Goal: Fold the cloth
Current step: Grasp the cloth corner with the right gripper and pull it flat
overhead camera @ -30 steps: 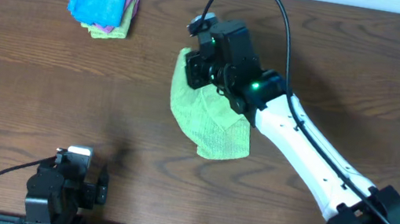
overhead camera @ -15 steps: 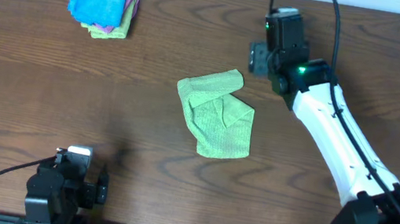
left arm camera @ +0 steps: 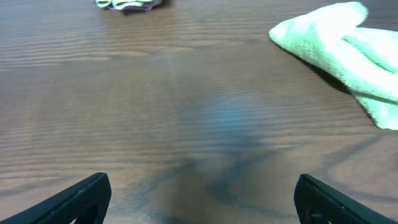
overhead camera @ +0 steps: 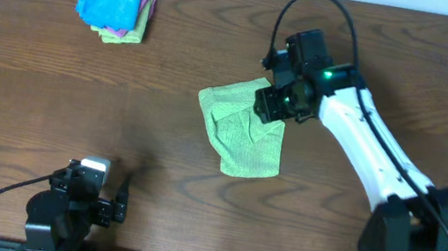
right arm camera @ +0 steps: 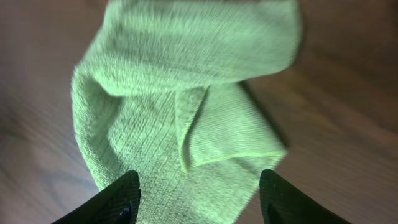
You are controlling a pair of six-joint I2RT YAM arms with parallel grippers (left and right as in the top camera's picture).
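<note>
The green cloth (overhead camera: 238, 135) lies crumpled and partly doubled over itself in the middle of the table, with one flap rolled across its top edge. In the right wrist view the cloth (right arm camera: 186, 93) fills the frame below my right gripper (right arm camera: 200, 202). That gripper is open, and its two dark fingertips (right arm camera: 118, 200) straddle the cloth's lower part without pinching it. From overhead, the right gripper (overhead camera: 272, 104) hovers over the cloth's upper right corner. My left gripper (left arm camera: 202, 202) is open over bare wood at the near left, far from the cloth (left arm camera: 348, 46).
A stack of folded cloths (overhead camera: 116, 1), blue on top, sits at the far left corner; its edge (left arm camera: 127, 4) shows at the top of the left wrist view. The left arm (overhead camera: 73, 210) rests at the table's front edge. The tabletop is dark wood.
The right gripper let go of the cloth, swung off to the upper right, then came back over the cloth's upper right corner. The cloth now lies loose. The left arm barely moved.
</note>
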